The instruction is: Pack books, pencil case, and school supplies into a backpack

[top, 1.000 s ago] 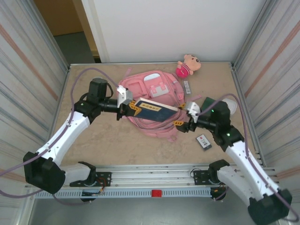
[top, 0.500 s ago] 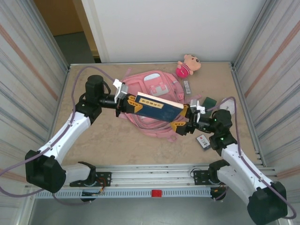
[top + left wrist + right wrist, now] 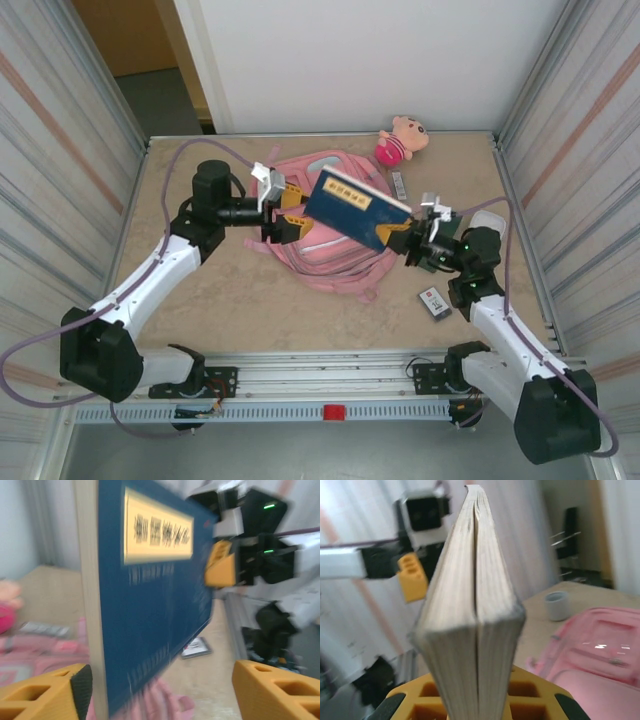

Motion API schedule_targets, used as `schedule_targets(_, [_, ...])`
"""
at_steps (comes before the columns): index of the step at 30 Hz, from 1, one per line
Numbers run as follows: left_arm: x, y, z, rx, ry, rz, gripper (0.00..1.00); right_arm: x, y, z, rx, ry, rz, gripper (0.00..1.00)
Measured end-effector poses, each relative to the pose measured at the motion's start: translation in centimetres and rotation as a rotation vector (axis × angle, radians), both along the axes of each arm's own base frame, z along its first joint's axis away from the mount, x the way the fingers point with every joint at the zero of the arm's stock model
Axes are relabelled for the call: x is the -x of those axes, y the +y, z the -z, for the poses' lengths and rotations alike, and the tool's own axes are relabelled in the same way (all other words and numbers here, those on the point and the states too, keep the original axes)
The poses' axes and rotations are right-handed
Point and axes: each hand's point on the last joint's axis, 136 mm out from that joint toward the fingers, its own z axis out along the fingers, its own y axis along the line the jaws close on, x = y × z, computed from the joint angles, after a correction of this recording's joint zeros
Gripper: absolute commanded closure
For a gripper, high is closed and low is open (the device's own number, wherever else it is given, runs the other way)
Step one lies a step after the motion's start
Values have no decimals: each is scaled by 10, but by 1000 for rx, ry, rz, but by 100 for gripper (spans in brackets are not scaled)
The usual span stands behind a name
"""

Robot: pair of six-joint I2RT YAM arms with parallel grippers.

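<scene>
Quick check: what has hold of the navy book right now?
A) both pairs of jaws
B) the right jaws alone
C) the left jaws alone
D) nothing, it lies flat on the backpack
B: the right jaws are shut on one end of the navy book, holding it tilted above the backpack, while the left jaws stand wide apart at its other end.

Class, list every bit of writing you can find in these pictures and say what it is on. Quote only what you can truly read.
Navy book, yellow label on its cover: a row of dark characters, too blurred to read.
Same cover, pale fine print below the label: blurred, unreadable.
White-faced box: dark markings, too small to read.
No text can be quoted.
</scene>
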Motion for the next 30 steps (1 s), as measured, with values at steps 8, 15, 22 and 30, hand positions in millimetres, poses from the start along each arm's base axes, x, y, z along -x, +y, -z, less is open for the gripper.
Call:
schedule_targets(8, [-42, -33, 103, -441, -110, -148, 14, -40, -63, 22, -106, 268, 386, 100])
schedule_targets(15, [-49, -46, 198, -729, -63, -87, 9, -43, -97, 53, -128, 452, 606, 100])
schedule_targets(22, [-46, -66, 223, -792, -58, -25, 6, -39, -107, 67, -120, 521, 666, 100])
schedule_targets(30, [-54, -70, 249, -890, -96, -77, 42, -37, -107, 77, -105, 560, 670, 100])
